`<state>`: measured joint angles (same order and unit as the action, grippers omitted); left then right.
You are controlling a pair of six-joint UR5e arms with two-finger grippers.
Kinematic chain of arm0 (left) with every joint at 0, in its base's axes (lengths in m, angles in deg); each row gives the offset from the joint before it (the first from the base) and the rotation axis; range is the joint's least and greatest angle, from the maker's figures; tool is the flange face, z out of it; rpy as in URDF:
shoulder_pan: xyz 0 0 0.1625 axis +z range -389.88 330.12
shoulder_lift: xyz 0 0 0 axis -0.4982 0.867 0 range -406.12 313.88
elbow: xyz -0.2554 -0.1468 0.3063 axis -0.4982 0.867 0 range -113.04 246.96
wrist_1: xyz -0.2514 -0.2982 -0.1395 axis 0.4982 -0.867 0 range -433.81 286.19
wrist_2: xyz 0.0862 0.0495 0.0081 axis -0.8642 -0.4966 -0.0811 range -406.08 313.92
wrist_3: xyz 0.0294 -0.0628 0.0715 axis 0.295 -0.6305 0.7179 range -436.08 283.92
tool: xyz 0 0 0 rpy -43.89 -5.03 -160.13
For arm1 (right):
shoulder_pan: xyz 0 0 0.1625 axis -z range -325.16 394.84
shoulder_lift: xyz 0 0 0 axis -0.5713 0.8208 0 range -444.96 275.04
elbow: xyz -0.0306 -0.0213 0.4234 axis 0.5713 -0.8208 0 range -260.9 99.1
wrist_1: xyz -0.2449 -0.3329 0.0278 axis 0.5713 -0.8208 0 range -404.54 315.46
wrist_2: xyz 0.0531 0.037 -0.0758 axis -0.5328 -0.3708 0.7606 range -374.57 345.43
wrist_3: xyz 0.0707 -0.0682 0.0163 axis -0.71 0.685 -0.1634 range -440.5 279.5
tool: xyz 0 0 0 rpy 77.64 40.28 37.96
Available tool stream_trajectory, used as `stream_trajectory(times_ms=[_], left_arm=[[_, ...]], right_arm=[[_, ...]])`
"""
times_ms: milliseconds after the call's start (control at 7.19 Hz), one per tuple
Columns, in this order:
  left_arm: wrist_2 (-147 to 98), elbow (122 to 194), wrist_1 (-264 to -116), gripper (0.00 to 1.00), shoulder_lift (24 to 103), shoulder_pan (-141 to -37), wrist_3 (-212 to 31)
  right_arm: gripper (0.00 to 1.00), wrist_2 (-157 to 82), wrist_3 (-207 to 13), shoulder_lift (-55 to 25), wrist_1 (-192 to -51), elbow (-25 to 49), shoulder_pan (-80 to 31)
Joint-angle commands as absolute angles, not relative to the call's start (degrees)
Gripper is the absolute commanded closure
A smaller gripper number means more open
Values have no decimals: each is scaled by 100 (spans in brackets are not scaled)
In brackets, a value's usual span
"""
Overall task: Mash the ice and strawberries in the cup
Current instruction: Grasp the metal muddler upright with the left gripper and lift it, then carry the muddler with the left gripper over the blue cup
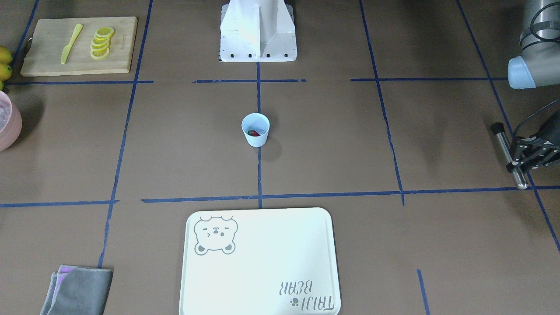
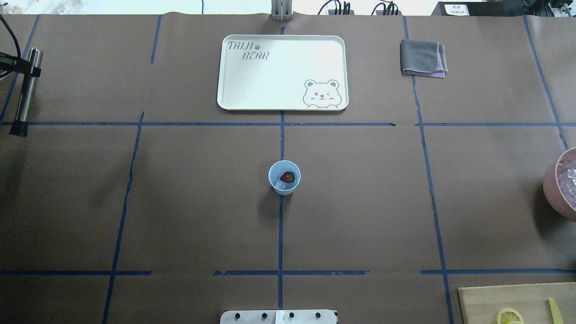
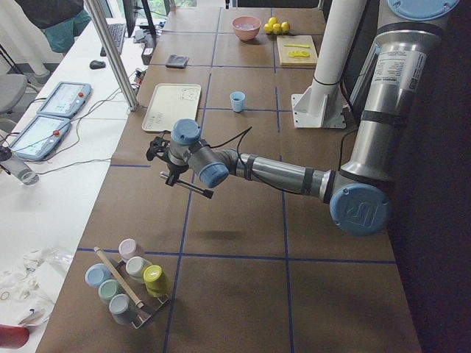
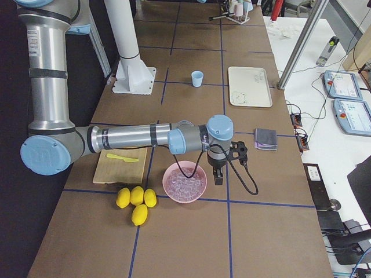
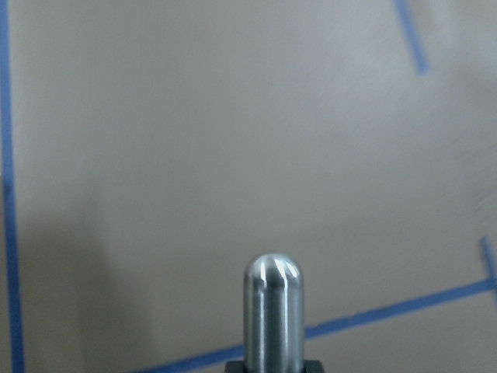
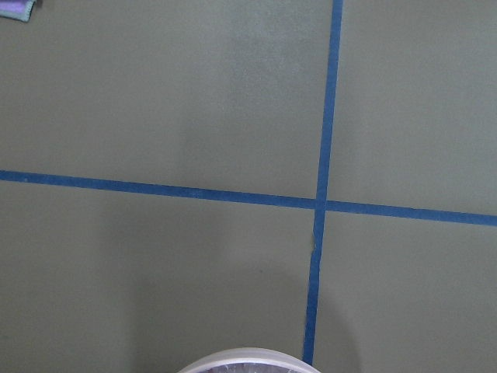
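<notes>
Holding a metal pestle clamped in my left end effector, well apart from the cup at mid-bench; my right end effector is wide open. Mashing hasn't begun. Next, I judge: swing the pestle over the cup, then press onto the strawberry and ice inside.

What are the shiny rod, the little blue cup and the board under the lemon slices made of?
The rod looks like polished metal: silvery, bright streaks, black end cap. The cup seems matte pale blue plastic, thin-walled, evenly coloured. The board appears to be bamboo or light wood: tan, faint straight grain.
</notes>
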<state>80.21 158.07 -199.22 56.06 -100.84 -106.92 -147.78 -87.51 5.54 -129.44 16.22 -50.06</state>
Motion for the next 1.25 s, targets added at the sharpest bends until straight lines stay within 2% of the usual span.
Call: stream_trajectory(times_ms=[0, 834, 1112], left_arm=[[7612, 16142, -20306, 100, 5952, -9724, -11053], [6836, 17741, -20731, 100, 6357, -8563, -12809], [5710, 18330, -20810, 100, 6366, -7748, -13195]], right_arm=[[0, -14790, -8753, 548, -12945, 1692, -5006], [0, -14984, -8744, 592, -12945, 1930, -5006], [0, -14984, -8744, 583, -12945, 1939, -5006]])
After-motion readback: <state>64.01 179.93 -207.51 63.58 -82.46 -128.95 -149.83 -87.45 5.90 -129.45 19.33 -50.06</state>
